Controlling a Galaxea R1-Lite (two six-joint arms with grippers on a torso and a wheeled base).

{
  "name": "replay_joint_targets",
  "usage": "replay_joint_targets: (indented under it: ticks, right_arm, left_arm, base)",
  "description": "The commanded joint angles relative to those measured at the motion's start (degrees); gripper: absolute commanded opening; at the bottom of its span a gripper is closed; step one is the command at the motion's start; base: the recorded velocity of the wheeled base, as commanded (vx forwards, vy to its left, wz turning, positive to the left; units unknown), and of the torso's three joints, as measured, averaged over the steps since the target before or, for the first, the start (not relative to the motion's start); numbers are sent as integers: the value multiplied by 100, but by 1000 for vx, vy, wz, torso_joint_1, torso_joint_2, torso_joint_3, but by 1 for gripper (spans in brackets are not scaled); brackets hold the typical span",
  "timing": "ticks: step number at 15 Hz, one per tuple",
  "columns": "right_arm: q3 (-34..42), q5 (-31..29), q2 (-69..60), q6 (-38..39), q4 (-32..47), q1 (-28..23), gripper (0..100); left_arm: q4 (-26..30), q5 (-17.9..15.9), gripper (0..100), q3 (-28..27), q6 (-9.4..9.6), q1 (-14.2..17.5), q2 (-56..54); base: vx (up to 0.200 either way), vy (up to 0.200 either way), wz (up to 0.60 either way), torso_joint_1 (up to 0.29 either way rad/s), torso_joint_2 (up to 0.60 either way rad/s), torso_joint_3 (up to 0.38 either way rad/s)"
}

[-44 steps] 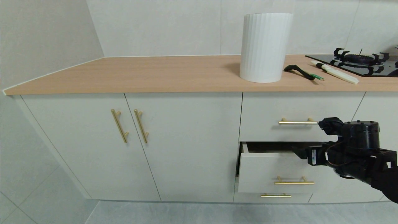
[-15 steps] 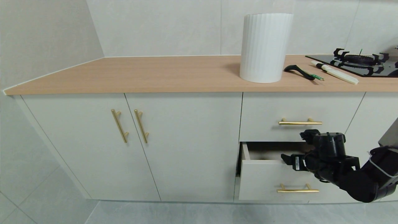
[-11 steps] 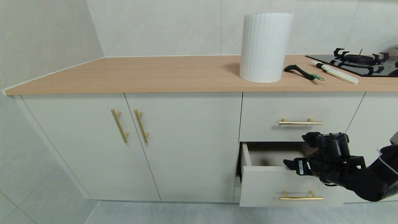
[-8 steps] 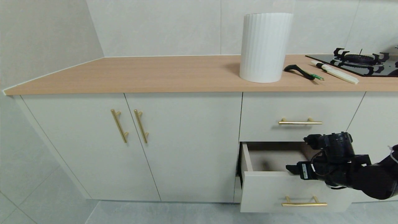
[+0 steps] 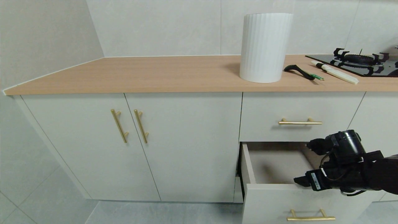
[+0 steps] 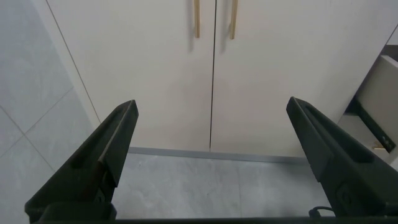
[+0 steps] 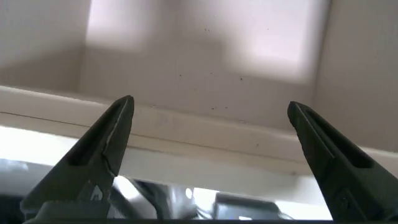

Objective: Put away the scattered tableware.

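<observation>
Right pincer (image 5: pixel 307 164): released, fingers spread wide; positioned at the top edge of the middle drawer's front panel (image 5: pixel 270 202). Contact with the panel cannot be told.
Left pincer (image 6: pixel 214 155): released, fingers spread wide; faces the double cabinet doors (image 6: pixel 214 68) and the floor.
Middle drawer (image 5: pixel 273 161): pulled out; visible interior bare.
Top drawer (image 5: pixel 300 112): closed.
Black utensil (image 5: pixel 300 72): green-tipped handle; lies flat on the table (image 5: pixel 155 73), just beside the ribbed white container (image 5: pixel 264 46).
Long white utensil (image 5: pixel 335 72): lies flat on the table, between the black utensil and the gas hob (image 5: pixel 357 62).
</observation>
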Motion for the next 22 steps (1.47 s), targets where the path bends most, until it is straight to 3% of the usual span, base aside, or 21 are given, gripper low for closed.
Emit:
replay_joint_targets:
  ticks: [1, 8, 15, 20, 22]
  right_arm:
    - [-9, 1, -180, -147, 339, 12, 100]
    - [-17, 1, -708, -947, 1982, 126, 100]
    - [-220, -8, -927, -1263, 3784, 583, 100]
    - [-439, -8, -1006, -1219, 3828, 610, 100]
    - [-747, 18, -1270, -683, 3811, 557, 100]
  left_arm:
    - [-1, -1, 100, 0, -2, 1, 2]
    - [-1, 8, 100, 0, -2, 1, 2]
    - [-1, 8, 100, 0, -2, 1, 2]
    - [-1, -1, 100, 0, -2, 1, 2]
    - [-1, -1, 100, 0, -2, 1, 2]
  base:
    - [0, 0, 0, 0, 0, 0]
    - [0, 0, 0, 0, 0, 0]
    - [0, 0, 0, 0, 0, 0]
    - [0, 0, 0, 0, 0, 0]
    - [0, 0, 0, 0, 0, 0]
